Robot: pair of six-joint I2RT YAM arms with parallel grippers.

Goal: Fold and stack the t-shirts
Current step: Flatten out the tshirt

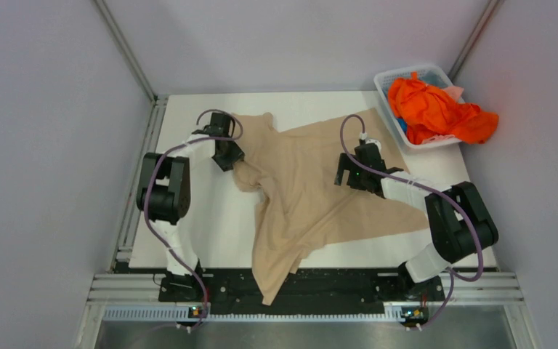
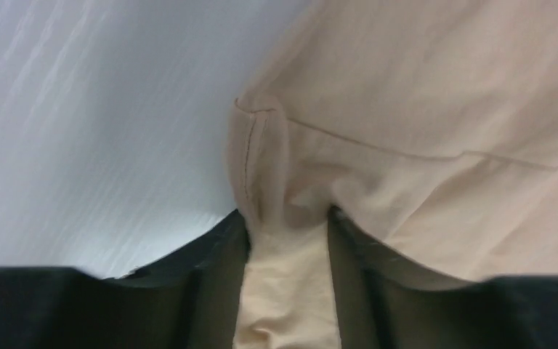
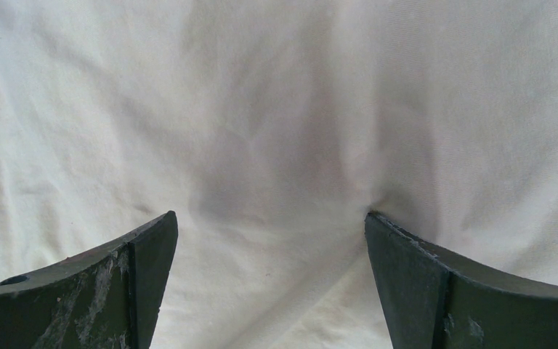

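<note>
Beige t-shirt (image 1: 312, 182) lies rumpled across the bench (image 1: 218, 225) with a hand at each side.
Left hand (image 2: 287, 218) is closing on a hemmed fold, which fills the gap between its fingers — likely a corner taken to pull the cloth flat. Right hand (image 3: 272, 218) is released, jaws wide, with cloth directly under its tips, one tip dimpling it. Beyond and to its right, orange t-shirts (image 1: 436, 109) are heaped in a basket (image 1: 385, 76) — their number cannot be told. The beige sleeves are lost in the folds, and one end droops off the near edge.
</note>
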